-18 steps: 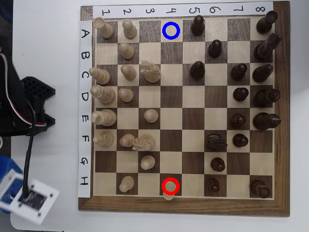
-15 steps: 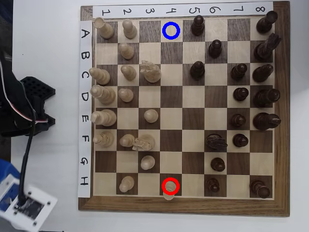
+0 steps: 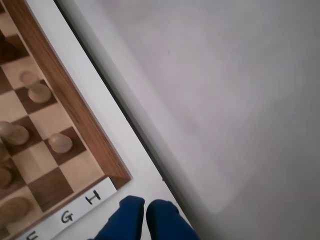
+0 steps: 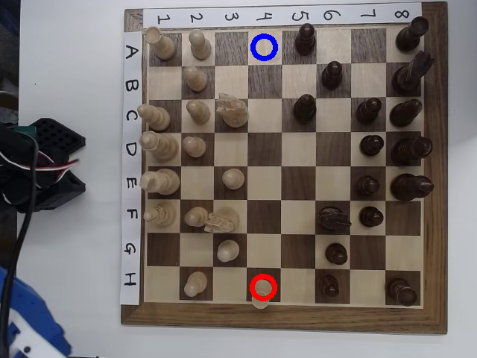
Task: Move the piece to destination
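My claw (image 3: 145, 212) sits at the bottom edge of the wrist view, its two blue fingers (image 3: 127, 215) pressed almost together with only a thin dark slit between them and nothing held. It hangs over the white table (image 3: 225, 100), just off the corner of the chessboard (image 3: 75, 110) by the paper strip lettered G and H (image 3: 92, 196). From above, only a blue part of my arm (image 4: 30, 324) shows at the lower left, well clear of the board.

The nearest pale pawns stand on the squares just inside that corner. The piece (image 4: 262, 289) I am after is farther along the H row, a pale rook standing under the red ring (image 4: 262, 287), upright and untouched.

Farthest off, at the opposite edge in the A row, the blue ring (image 4: 264, 47) marks the destination, a light square with nothing on it.

So I judge the job barely begun: I have yet to reach in, open up, take the rook and carry it down the whole column to the blue ring.
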Robot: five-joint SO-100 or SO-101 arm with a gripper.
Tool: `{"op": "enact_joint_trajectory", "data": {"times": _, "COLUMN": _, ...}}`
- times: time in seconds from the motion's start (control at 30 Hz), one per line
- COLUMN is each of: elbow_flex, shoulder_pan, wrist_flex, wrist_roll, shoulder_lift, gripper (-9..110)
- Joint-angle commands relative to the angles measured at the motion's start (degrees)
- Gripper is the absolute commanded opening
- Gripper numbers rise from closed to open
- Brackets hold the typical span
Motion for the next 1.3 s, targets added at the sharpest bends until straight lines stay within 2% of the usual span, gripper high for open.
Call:
{"op": "enact_joint_trajectory", "data": {"times": 0.0, "elbow_flex": -31.46, "shoulder_pan": -11.34, "wrist_flex": 7.91, "wrist_roll": 14.85, "shoulder_lift": -14.50, "gripper": 0}}
{"op": "enact_joint_trajectory", "data": {"times": 0.23, "elbow_flex": -38.06, "shoulder_pan": -18.54, "wrist_flex": 8.44, "wrist_roll": 20.83, "shoulder_lift": -24.52, "gripper": 0}}
{"op": "enact_joint_trajectory", "data": {"times": 0.43, "elbow_flex": -33.40, "shoulder_pan": -23.73, "wrist_flex": 8.96, "wrist_roll": 20.92, "shoulder_lift": -25.58, "gripper": 0}}
{"op": "enact_joint_trajectory", "data": {"times": 0.57, "elbow_flex": -26.81, "shoulder_pan": -27.86, "wrist_flex": 8.96, "wrist_roll": 32.52, "shoulder_lift": -24.43, "gripper": 0}}
{"op": "enact_joint_trajectory", "data": {"times": 0.7, "elbow_flex": -18.98, "shoulder_pan": -30.59, "wrist_flex": 8.09, "wrist_roll": 37.97, "shoulder_lift": -22.41, "gripper": 0}}
{"op": "enact_joint_trajectory", "data": {"times": 0.83, "elbow_flex": -9.49, "shoulder_pan": -32.26, "wrist_flex": 1.93, "wrist_roll": 39.11, "shoulder_lift": -19.51, "gripper": 0}}
{"op": "enact_joint_trajectory", "data": {"times": 1.0, "elbow_flex": 5.19, "shoulder_pan": -33.22, "wrist_flex": -12.39, "wrist_roll": 38.14, "shoulder_lift": -13.45, "gripper": 0}}
{"op": "enact_joint_trajectory", "data": {"times": 1.27, "elbow_flex": 17.58, "shoulder_pan": -31.82, "wrist_flex": -27.33, "wrist_roll": 34.19, "shoulder_lift": -8.88, "gripper": 0}}
